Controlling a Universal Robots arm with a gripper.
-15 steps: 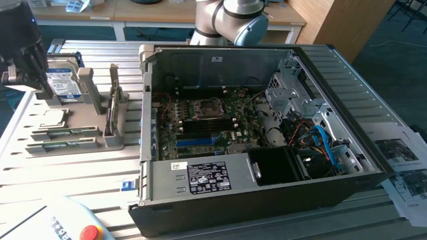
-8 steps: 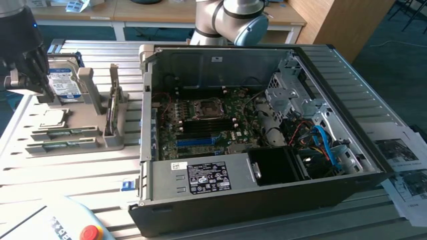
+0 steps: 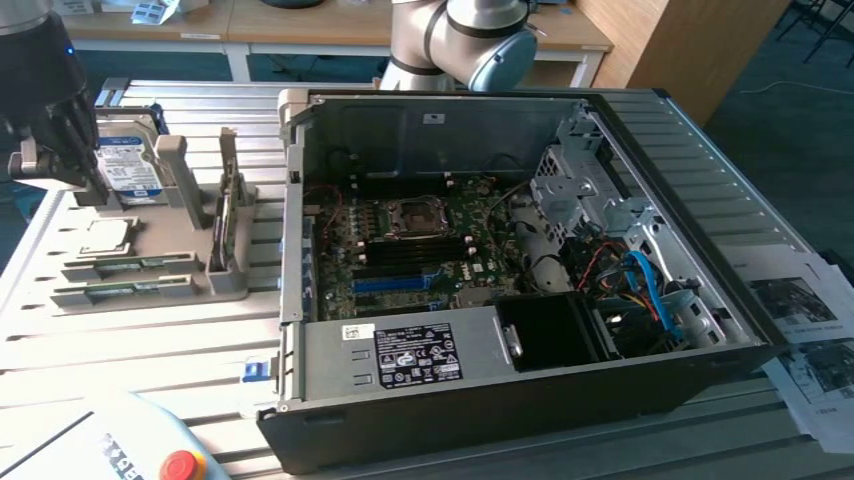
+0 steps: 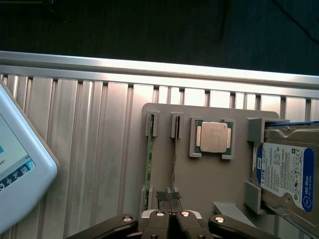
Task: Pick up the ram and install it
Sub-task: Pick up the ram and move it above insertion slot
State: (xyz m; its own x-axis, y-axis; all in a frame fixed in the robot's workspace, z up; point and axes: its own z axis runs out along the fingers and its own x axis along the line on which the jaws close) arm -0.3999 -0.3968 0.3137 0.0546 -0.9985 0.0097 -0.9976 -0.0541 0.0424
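Fingers (image 4: 162, 226) pressed together, the gripper (image 4: 169, 198) hovers over the ram (image 4: 174, 159), edgewise in the grey holder (image 4: 209, 174) on the bench (image 4: 75, 149).

Ram (image 4: 174, 159) stands between neighbouring strip (image 4: 149, 164) and CPU (image 4: 212, 137), open above.

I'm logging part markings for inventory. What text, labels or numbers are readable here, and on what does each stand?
"1.0 TB": on the hard drive label, blue and white; its other print is too small to read.
Power supply label: symbols and print, too small to read.
White sticker beside it: too small to read.
Printed papers: unreadable.
Pendant screen: too small to read.
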